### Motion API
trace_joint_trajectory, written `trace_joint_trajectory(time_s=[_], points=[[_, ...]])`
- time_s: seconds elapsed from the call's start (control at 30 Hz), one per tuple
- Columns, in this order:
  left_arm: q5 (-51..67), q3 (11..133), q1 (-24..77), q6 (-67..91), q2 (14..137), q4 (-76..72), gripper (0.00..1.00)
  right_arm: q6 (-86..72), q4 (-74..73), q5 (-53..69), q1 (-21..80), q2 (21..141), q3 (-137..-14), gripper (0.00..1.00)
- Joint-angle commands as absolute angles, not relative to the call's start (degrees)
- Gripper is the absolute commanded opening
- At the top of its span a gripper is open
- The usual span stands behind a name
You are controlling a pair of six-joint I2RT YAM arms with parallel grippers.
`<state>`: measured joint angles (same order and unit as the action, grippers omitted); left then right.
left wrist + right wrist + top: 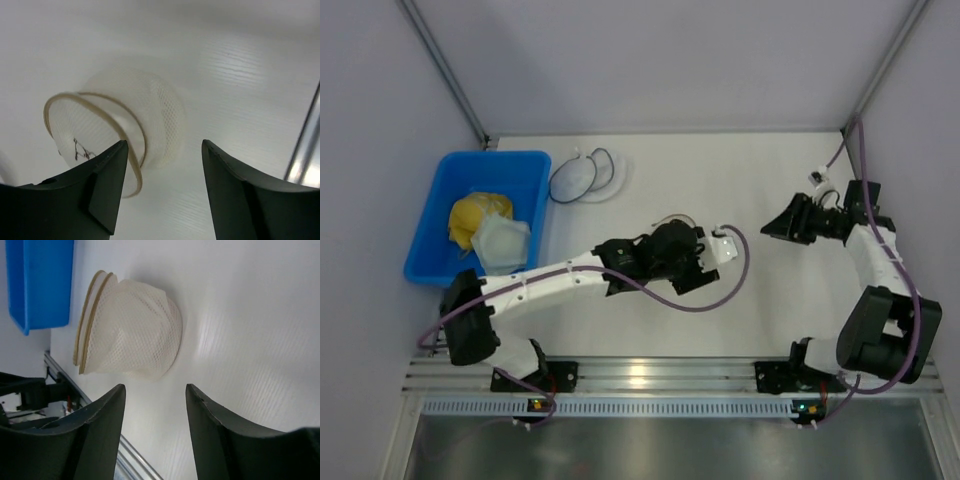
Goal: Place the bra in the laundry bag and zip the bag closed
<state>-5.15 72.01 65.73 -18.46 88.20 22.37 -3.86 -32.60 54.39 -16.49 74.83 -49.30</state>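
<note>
Both pairs apart, nothing held. The laundry bag (125, 117) sits on the tabletop (240, 60) between the arms, just ahead of my left fingers (107, 185). Its open tan rim faces them and its dome faces my right fingers (100, 425). Left is nearer. Can't tell if the bra's inside.

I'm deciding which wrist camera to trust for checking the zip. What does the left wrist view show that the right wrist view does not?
Only the left wrist view: the tan-rimmed laundry bag seen from its flat face, with a small dark mark, possibly the zip pull, at the mesh.
Only the right wrist view: the blue bin beyond the bag, and the bag's bulging mesh side.
Both: the bag lying on the white table, with that view's own gripper open and holding nothing, the left gripper and the right gripper.
</note>
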Motion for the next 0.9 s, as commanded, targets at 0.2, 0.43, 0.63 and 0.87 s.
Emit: trace_joint_trajectory(time_s=[0.2, 0.43, 0.63, 0.87], points=[[11.33, 57.25, 41.77, 16.95, 67.33, 23.02, 0.64, 3.78, -31.56, 44.57, -3.71, 85.51, -71.01, 0.52], [10.56, 52.38, 33.84, 19.16, 75.21, 27.68, 0.41, 2.11, -29.09, 40.78, -0.62, 90.62, -71.72, 0.47], [10.54, 59.75, 32.87, 18.63, 89.81, 28.65, 0.41, 6.67, -31.02, 40.78, -1.32, 87.81, -71.72, 0.50], [12.22, 75.03, 32.61, 15.56, 105.10, 27.34, 0.37, 10.37, -33.92, 44.65, -5.27, 85.61, -69.44, 0.51]])
